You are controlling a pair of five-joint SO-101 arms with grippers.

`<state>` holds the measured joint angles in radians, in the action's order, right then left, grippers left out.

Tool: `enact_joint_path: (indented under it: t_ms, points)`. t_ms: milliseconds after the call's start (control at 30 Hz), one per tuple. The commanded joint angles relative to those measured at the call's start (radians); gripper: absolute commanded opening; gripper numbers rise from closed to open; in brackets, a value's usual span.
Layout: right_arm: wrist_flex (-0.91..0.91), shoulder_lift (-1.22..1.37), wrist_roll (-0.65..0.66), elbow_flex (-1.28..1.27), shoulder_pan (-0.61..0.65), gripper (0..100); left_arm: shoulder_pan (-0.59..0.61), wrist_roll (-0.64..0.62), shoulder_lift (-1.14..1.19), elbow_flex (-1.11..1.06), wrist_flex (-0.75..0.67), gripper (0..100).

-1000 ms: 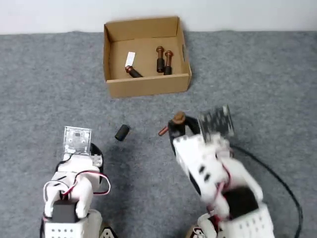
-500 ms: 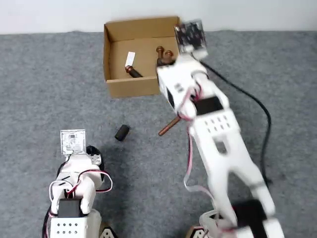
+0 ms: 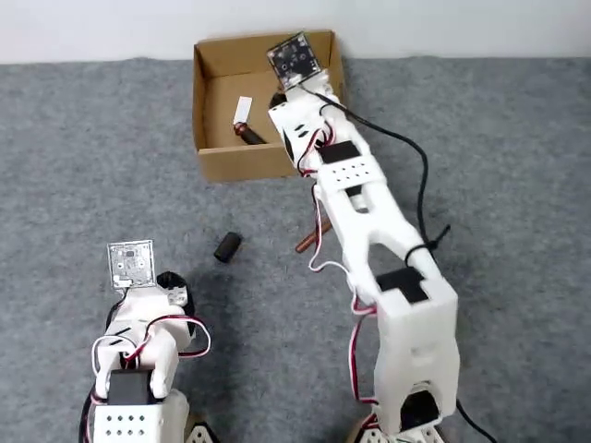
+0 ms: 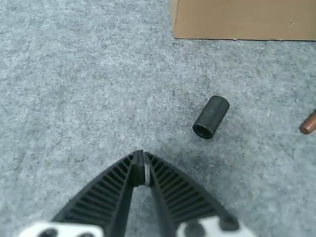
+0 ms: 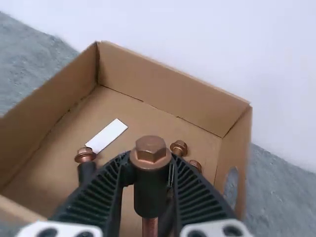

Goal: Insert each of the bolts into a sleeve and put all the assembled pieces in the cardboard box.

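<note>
My right gripper (image 5: 148,164) is shut on an assembled bolt and sleeve (image 5: 149,190), copper hex head up, held above the inside of the cardboard box (image 5: 163,96). Below it in the box lie one assembled piece (image 5: 85,159) and two more (image 5: 178,147) by the side wall. In the high view the right arm stretches over the box (image 3: 212,148). A loose black sleeve (image 3: 227,246) and a loose copper bolt (image 3: 307,242) lie on the grey carpet in front of the box. My left gripper (image 4: 141,160) is shut and empty, just short of the sleeve (image 4: 211,117).
A white label (image 5: 106,136) lies flat on the box floor. The right arm's black cable (image 3: 420,185) loops beside it. The grey carpet ends at a white wall behind the box. Open carpet lies left and right of both arms.
The right arm swung from beside the loose bolt up and over the box, carrying the assembled piece. The left arm drew back slightly toward its base.
</note>
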<state>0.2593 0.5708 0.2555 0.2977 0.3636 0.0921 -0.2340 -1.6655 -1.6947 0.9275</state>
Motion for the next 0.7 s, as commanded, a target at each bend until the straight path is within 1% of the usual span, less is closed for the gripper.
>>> enact_joint_path:
  t_ms: [0,167,267,400,467,600,667]
  points:
    - [-0.038,0.071,0.035,0.173,-0.004,0.8,0.002,-0.011,-0.002,0.005,-0.005,0]
    - [-0.035,0.216,0.120,0.261,0.007,0.9,0.002,-0.011,-0.002,0.005,-0.005,0]
    - [0.051,0.245,0.166,0.281,0.022,0.9,0.002,-0.011,0.000,0.005,-0.005,0]
    - [0.134,0.254,0.176,0.284,0.039,1.2,0.003,-0.011,0.000,0.005,-0.005,0]
    - [0.160,0.254,0.176,0.284,0.042,4.7,0.003,-0.011,0.000,0.005,-0.005,0]
    - [0.252,0.240,0.173,0.284,0.047,18.4,0.003,-0.011,0.000,0.005,-0.005,0]
    - [0.277,0.216,0.172,0.285,0.048,20.2,0.005,-0.011,0.000,0.005,-0.005,0]
